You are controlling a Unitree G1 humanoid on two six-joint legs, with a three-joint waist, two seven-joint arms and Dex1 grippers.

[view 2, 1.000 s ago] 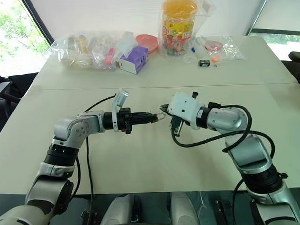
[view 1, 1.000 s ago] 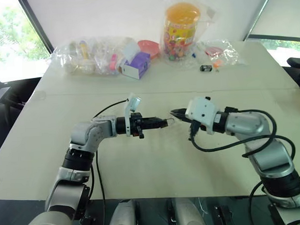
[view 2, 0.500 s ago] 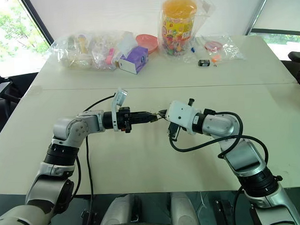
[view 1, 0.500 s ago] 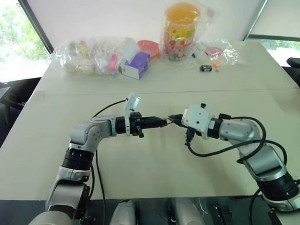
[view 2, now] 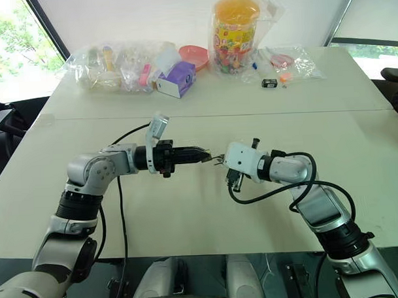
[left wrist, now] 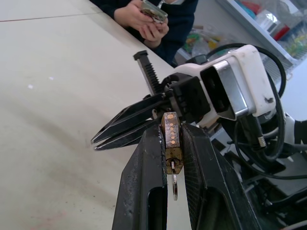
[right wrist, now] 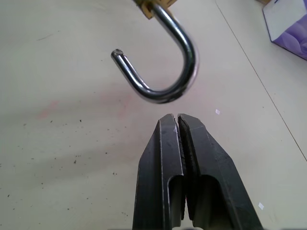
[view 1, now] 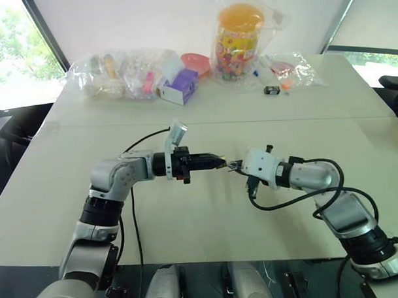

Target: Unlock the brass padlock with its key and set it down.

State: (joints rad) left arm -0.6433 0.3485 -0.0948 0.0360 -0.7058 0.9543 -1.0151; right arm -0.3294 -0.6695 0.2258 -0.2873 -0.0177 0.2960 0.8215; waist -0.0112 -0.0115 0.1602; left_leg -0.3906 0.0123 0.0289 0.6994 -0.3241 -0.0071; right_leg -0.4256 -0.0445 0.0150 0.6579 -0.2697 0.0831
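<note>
My left gripper (left wrist: pixel 172 128) is shut on the brass padlock (left wrist: pixel 171 143), which stands edge-on between its fingers above the table. A small silvery piece with a ring (left wrist: pixel 173 184), apparently the key, hangs from the padlock's near end. The silvery shackle (right wrist: pixel 165 72) is swung open, one end free. My right gripper (right wrist: pixel 177 117) is shut and empty, its tips just short of the shackle's curve and not touching it. In the left eye view the left gripper (view 1: pixel 218 163) points level at the right gripper (view 1: pixel 234 165), tip to tip over the table's middle.
Along the table's far side lie plastic bags of small items (view 1: pixel 118 74), a purple box (view 1: pixel 181 86), a red bowl (view 1: pixel 197 61), a tall sweets jar (view 1: pixel 239 36) and a small black object (view 1: pixel 272 90). A person's hands (left wrist: pixel 144 21) hold something beyond the table.
My right arm has sunk, bringing its shut gripper from above the left gripper's tip down to below it. The left gripper has kept its grip and its place.
</note>
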